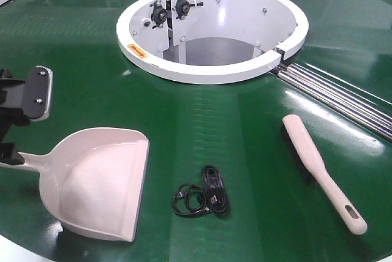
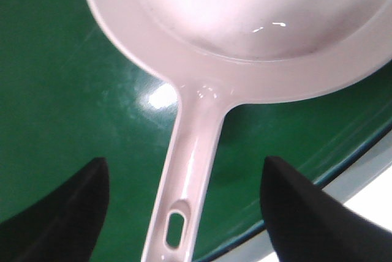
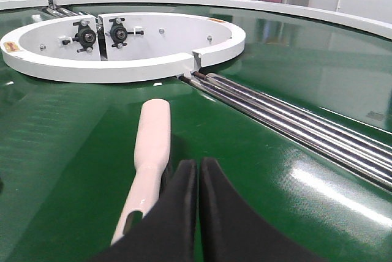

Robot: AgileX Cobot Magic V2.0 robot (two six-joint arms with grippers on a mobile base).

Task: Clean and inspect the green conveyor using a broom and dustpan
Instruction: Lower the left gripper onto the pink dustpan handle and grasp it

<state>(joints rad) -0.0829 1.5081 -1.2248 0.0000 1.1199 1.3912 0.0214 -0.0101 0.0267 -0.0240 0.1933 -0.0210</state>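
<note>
Left jaws apart, one dustpan (image 1: pixel 98 182), one broom (image 1: pixel 321 170)

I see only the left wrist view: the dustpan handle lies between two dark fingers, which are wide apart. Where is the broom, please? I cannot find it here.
Observer: The broom lies on the green conveyor, to the right of the dustpan, with its handle end toward the near edge.
Operator: Is something lying between them?
Observer: Yes, a coiled black cable lies between the dustpan's lip and the broom, touching neither.
Operator: And the right gripper?
Observer: The right gripper is shut with nothing between its fingers. In its wrist view the broom handle is just to its left.
</note>
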